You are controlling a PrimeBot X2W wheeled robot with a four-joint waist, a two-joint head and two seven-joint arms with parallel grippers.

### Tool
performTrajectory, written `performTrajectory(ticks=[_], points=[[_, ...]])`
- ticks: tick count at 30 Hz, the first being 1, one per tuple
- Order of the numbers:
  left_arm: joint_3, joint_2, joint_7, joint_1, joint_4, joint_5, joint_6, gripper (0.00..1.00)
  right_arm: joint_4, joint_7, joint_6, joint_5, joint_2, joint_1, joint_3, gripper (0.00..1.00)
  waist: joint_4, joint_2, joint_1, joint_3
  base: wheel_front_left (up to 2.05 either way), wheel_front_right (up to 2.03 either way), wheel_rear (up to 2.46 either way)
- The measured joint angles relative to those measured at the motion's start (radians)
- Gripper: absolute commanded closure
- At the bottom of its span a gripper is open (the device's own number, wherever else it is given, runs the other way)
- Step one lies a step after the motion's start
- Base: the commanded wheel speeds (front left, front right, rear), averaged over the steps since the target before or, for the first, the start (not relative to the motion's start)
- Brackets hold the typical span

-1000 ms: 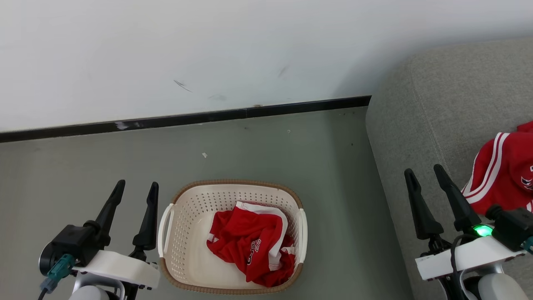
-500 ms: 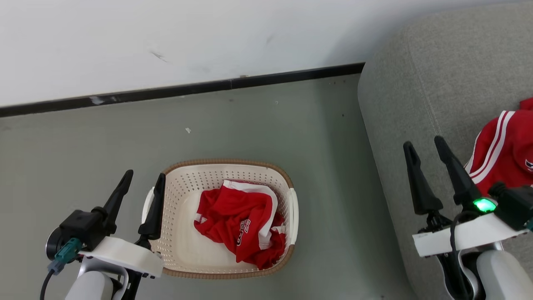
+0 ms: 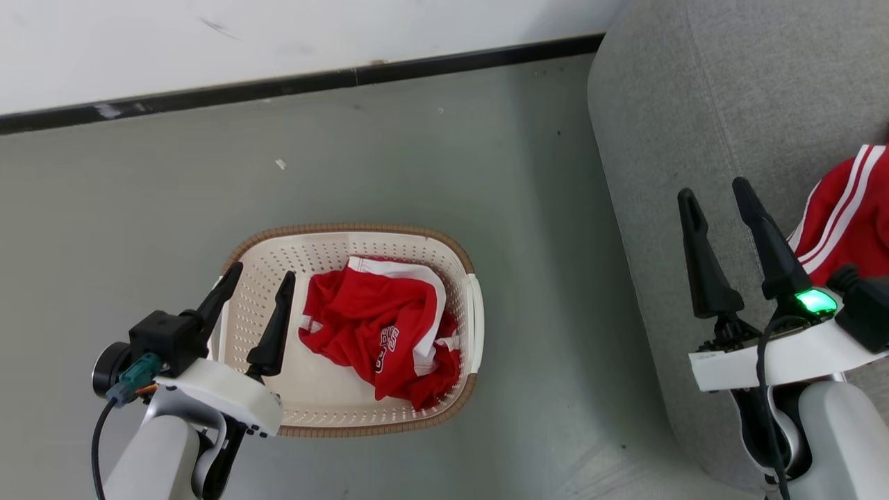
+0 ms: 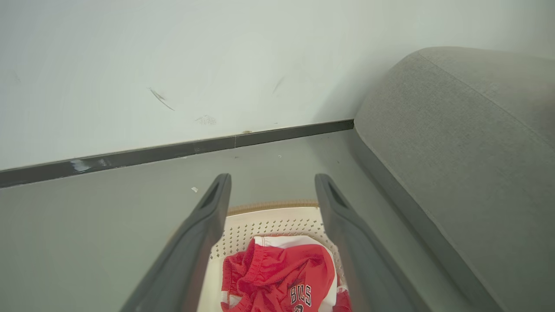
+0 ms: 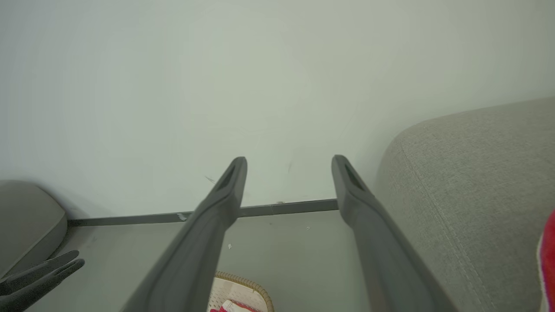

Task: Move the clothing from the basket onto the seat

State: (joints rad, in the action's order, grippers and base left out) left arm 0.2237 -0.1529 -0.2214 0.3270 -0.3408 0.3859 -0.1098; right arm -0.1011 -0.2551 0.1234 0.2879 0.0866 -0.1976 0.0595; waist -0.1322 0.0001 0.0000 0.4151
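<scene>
The cream basket point(image 3: 355, 230) with a brown rim stands on the floor. Crumpled red clothing point(image 3: 368, 326) with white trim lies in it, right of centre. My left gripper point(image 3: 262, 273) is open, its fingertips over the basket's left side and apart from the clothing. The left wrist view looks past the left gripper point(image 4: 272, 177) to the clothing point(image 4: 277, 277), lettered "BULLS", and the basket point(image 4: 273, 206). My right gripper point(image 3: 714, 189) stands open and empty over the grey seat point(image 3: 694, 104), beside a second red garment point(image 3: 847, 215) lying there. The right gripper point(image 5: 289, 159) faces the wall.
A white wall point(image 3: 278, 35) with a black skirting strip point(image 3: 312, 80) runs behind the basket. Grey floor point(image 3: 535, 278) separates the basket from the seat. In the right wrist view a rounded grey cushion point(image 5: 26, 216) sits at the far left.
The head camera has tilted down, so the whole scene slid up the view. My left gripper has moved right, from beside the basket to over its left rim. Both grippers stayed open.
</scene>
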Motion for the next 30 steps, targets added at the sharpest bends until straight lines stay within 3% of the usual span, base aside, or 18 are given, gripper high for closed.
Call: performTrajectory(ticks=[30], points=[[0.127, -0.032, 0.16, 0.262, -0.292, -0.011, -0.016, 0.0, -0.058, 0.0, 0.0, -0.007, -0.032, -0.162, 0.024, 0.0, -0.11, 0.0, 0.0, 0.254, 0.0, 0.0, 0.0]])
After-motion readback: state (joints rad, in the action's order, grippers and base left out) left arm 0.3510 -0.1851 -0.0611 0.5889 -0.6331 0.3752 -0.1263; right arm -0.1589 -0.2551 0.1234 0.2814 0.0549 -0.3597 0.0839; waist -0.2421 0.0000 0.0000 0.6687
